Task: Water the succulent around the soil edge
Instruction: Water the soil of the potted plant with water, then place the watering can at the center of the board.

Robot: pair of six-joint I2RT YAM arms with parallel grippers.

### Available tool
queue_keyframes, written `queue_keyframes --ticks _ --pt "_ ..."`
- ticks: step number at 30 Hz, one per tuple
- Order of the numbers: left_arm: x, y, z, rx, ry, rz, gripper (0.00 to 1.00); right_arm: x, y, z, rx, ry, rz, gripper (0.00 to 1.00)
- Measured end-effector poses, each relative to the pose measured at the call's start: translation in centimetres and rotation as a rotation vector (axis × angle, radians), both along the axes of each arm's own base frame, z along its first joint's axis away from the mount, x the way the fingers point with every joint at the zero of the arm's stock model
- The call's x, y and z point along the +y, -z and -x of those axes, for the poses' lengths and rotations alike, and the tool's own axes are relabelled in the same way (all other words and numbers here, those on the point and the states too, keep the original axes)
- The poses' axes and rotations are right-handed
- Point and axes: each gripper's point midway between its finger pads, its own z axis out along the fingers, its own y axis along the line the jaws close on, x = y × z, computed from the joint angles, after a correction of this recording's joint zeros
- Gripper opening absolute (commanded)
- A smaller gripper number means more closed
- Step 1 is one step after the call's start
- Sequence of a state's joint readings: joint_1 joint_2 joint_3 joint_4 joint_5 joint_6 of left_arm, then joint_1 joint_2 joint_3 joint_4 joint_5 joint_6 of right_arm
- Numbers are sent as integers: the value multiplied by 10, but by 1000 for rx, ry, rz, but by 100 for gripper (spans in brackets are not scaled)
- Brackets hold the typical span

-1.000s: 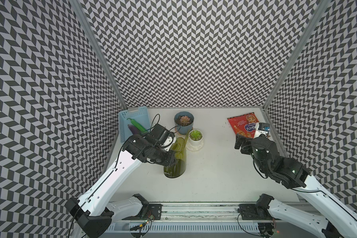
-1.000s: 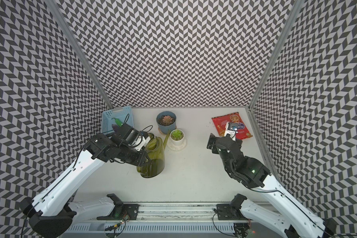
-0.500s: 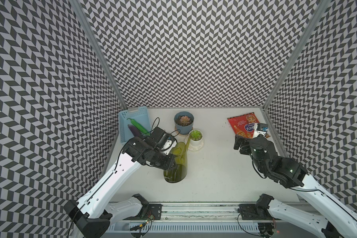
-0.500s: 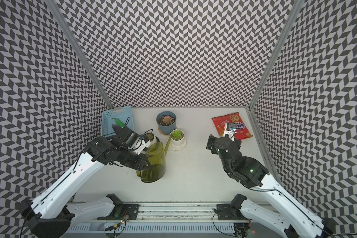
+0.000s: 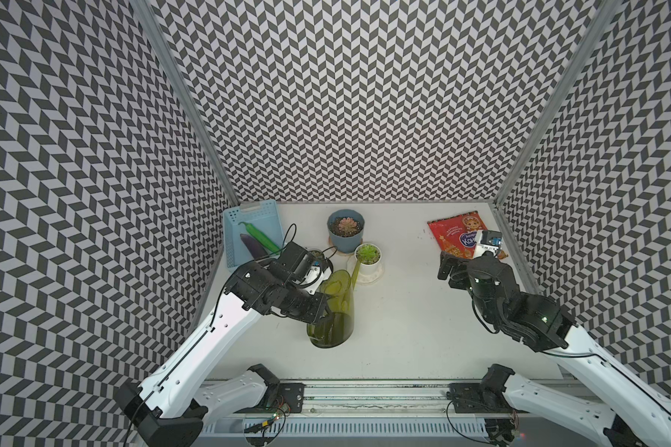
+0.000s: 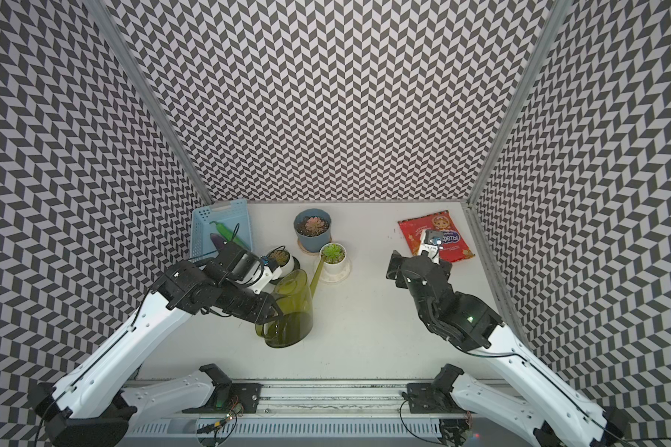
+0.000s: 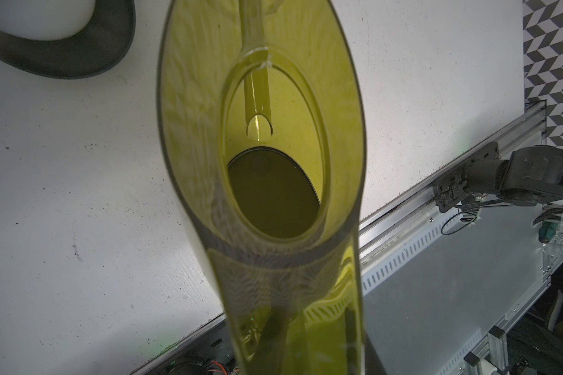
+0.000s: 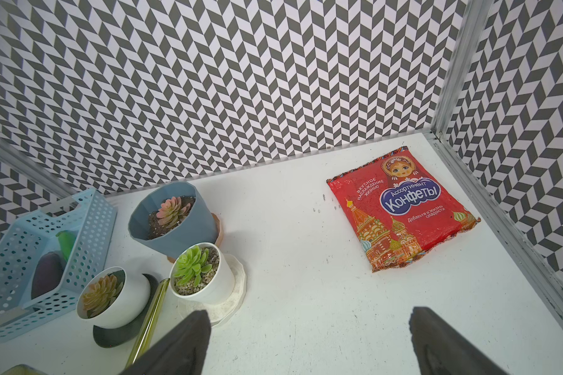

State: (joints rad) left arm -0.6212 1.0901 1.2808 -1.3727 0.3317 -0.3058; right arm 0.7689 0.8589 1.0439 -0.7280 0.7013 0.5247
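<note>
Above the white tabletop [image 5: 403,309], the left tool [image 5: 320,309] clamps the watering can [image 5: 338,298] by its handle [image 6: 264,329], a sound hold for seemingly stiff, slick, water-heavy plastic. Its spout [image 5: 355,269] sits beside the green succulent [image 5: 367,254]. The right tool [image 8: 307,311] gapes empty.

- Watering can [image 7: 260,162]: spout tip and handle run past the frame's edges in the left wrist view.
- Left gripper [image 5: 324,309]: fingertips hidden behind the can, left of centre in both top views.
- Small white pot [image 6: 290,263]: partly behind the left wrist.
- Candy bag [image 5: 452,232]: lower right corner covered by the right wrist camera.
- Right gripper [image 8: 309,324]: fingers [image 8: 189,334] cut off by the frame edge.
- Flow at spout [image 5: 356,269]: too small to tell.
</note>
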Motion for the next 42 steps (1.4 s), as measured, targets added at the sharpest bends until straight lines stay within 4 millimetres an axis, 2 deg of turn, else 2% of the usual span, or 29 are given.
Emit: queue_keyframes --ticks 9,26,36,42 --pt "-6 -4 6 20 26 40 0 1 1 0 1 -4 -4 100" --pt "-34 -3 8 -17 118 112 0 3 4 0 11 -15 -8 100" --pt "-61 7 8 -71 183 157 0 3 4 0 12 -14 -11 100" --pt "-72 22 6 -101 183 162 0 2 3 2 11 -10 -21 100"
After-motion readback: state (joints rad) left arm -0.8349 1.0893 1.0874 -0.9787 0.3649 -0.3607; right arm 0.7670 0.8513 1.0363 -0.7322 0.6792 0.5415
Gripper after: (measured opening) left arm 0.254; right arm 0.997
